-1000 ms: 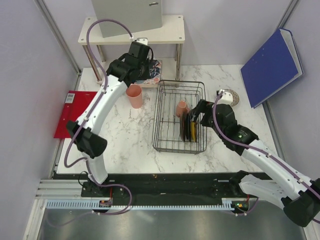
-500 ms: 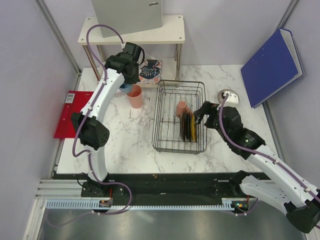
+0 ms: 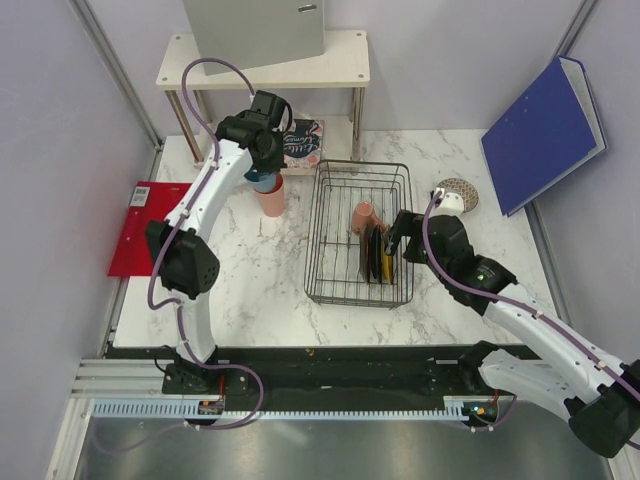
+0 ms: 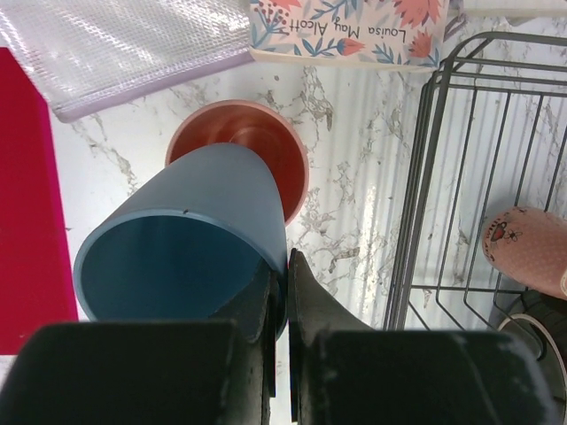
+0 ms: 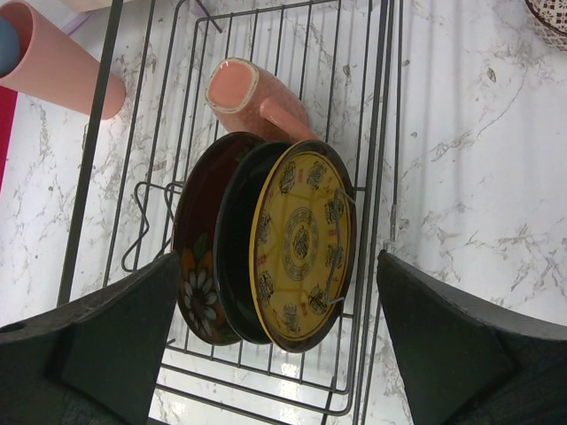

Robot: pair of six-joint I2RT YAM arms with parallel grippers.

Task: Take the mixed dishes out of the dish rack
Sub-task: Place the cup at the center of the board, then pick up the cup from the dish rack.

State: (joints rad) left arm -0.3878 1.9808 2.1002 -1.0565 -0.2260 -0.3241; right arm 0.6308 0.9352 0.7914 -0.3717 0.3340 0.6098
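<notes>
While left gripper (image 4: 279, 266) pinches one blue cup (image 4: 204, 221) by its rim, tilted over one pink cup (image 4: 244, 142), dish rack (image 5: 387, 133) holds one pink mug (image 5: 244, 93) and three plates (image 5: 301, 243). Right gripper (image 5: 275, 266) spread wide, empty.

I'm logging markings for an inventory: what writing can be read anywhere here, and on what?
"Louisa May Alcott": on the cover of the floral book, seen from the left wrist.
Larger lettering on the same book, top view: too small to read.
White label on the red folder: too small to read.
No other writing shows.
</notes>
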